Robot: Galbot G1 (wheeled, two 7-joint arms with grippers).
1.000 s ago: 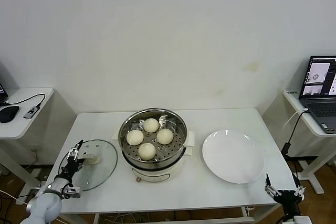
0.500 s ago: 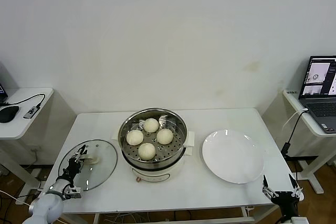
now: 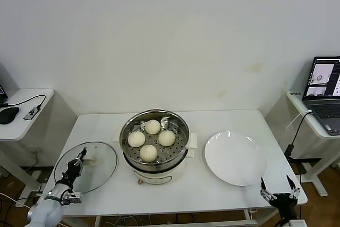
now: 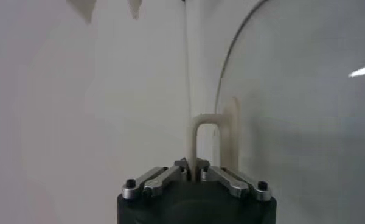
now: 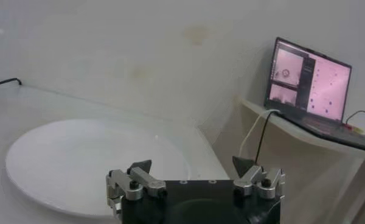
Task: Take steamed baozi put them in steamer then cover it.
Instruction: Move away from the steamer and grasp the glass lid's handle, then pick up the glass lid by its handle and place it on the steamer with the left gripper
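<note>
Clamping onto the handle of the cover [image 3: 86, 167], the left gripper [image 3: 76, 167] sits midway along the table's [image 3: 212, 192] left side in the head view, the glass lid lying flat just beside the steamer [image 3: 154, 139]. All four steamed baozi [image 3: 152, 126] rest on the perforated tray inside the open pot, so only the covering step looks left to do. The white plate [image 3: 236, 158] sits bare on the steamer's other side, and the right gripper [image 3: 279, 195] hangs low off the table's near right corner, fingers spread and holding nothing.

In the left wrist view, the left gripper [image 4: 194, 173] is pressed together on the cream bar handle [image 4: 205, 139], pinching one thin upright of it close to the fingertips. That shallow hold looks like the main risk: the broad glass lid could swing or slip out on the lift, and a tilted lid could knock its steel rim against the pot wall or land off-centre on the buns.

In the right wrist view, the right gripper [image 5: 195, 173] stands wide apart beside the plate [image 5: 67, 158], with a laptop [image 5: 309, 85] on a side desk beyond, well clear of the work.
</note>
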